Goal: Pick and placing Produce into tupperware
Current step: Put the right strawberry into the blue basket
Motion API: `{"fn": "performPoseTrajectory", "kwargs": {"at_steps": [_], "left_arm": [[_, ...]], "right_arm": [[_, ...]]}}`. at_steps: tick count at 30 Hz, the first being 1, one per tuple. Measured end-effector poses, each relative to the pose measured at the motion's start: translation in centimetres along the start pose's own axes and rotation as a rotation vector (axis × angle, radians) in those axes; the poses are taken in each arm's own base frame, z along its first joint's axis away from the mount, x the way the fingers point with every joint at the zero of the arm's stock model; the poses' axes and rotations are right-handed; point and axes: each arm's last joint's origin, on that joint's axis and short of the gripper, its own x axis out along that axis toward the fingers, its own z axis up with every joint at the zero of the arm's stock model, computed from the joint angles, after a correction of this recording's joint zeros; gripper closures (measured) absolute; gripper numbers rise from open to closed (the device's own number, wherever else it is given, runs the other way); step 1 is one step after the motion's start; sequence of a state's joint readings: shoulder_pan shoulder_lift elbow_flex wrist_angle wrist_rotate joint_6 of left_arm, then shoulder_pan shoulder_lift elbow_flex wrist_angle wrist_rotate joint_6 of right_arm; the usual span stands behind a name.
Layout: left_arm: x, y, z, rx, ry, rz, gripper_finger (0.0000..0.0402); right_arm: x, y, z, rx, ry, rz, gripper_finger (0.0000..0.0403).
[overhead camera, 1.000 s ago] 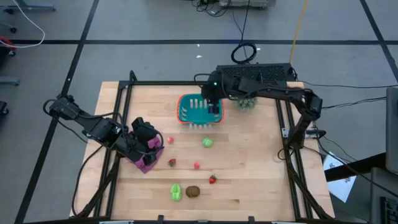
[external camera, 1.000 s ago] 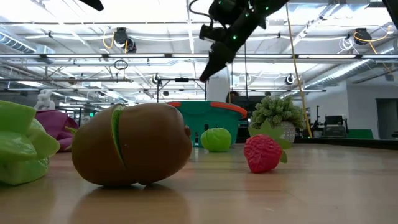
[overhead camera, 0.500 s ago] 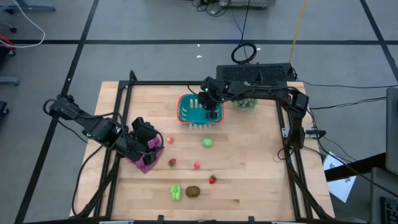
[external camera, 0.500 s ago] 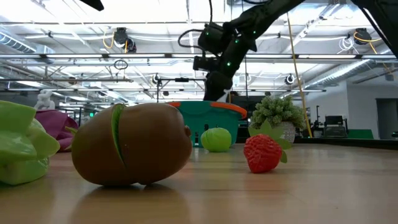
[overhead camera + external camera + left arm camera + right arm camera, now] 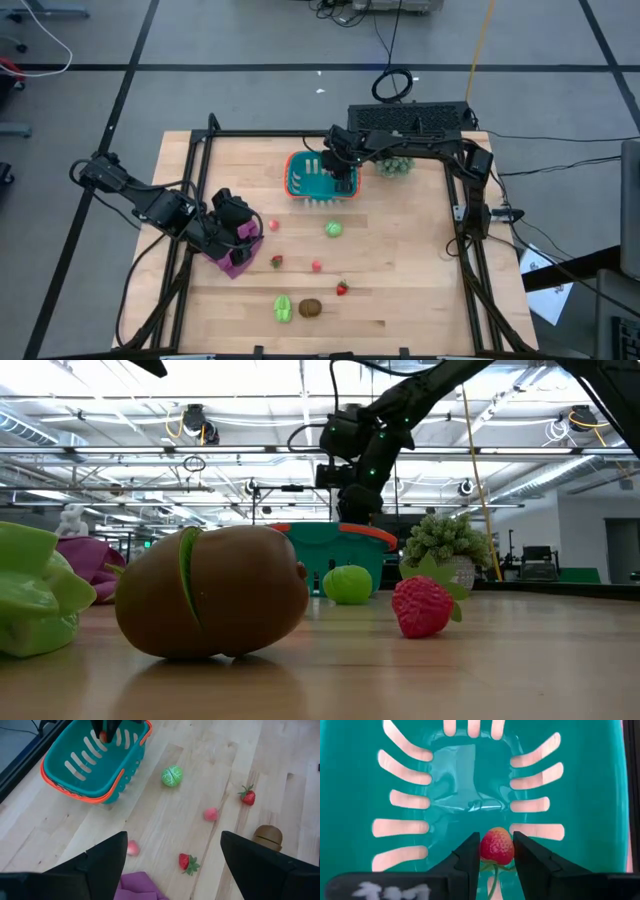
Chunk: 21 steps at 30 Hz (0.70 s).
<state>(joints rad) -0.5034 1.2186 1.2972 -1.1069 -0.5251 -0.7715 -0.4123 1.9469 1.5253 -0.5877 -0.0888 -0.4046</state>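
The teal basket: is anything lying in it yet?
Empty: the basket floor is bare; the right gripper holds a strawberry above it.

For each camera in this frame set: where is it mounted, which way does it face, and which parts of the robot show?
High: overhead, looking down; both arms, teal basket.
Low: table height, looking across; brown oval nearest, right arm above.
Left wrist: past open left gripper at scattered produce.
Right wrist: down into basket; right gripper fingers shut on strawberry.
Shared: every view shows the basket.
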Motion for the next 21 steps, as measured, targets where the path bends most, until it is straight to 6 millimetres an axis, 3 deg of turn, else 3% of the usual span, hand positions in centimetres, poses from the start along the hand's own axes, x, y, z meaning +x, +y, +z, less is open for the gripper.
{"fn": "performPoseTrajectory", "kwargs": {"at_steps": [14, 21], "left_arm": [[0.0, 0.0, 0.0, -0.001, 0.0, 0.0, 0.0078], [0.0, -0.01, 0.0, -0.006, 0.0, 0.0, 0.0078]], "right_arm": [[-0.06, -0.18, -0.57, 0.04, 0.026, 0.056, 0.0307], [0.89, -0.15, -0.91, 0.041, 0.056, 0.068, 0.0307]]}}
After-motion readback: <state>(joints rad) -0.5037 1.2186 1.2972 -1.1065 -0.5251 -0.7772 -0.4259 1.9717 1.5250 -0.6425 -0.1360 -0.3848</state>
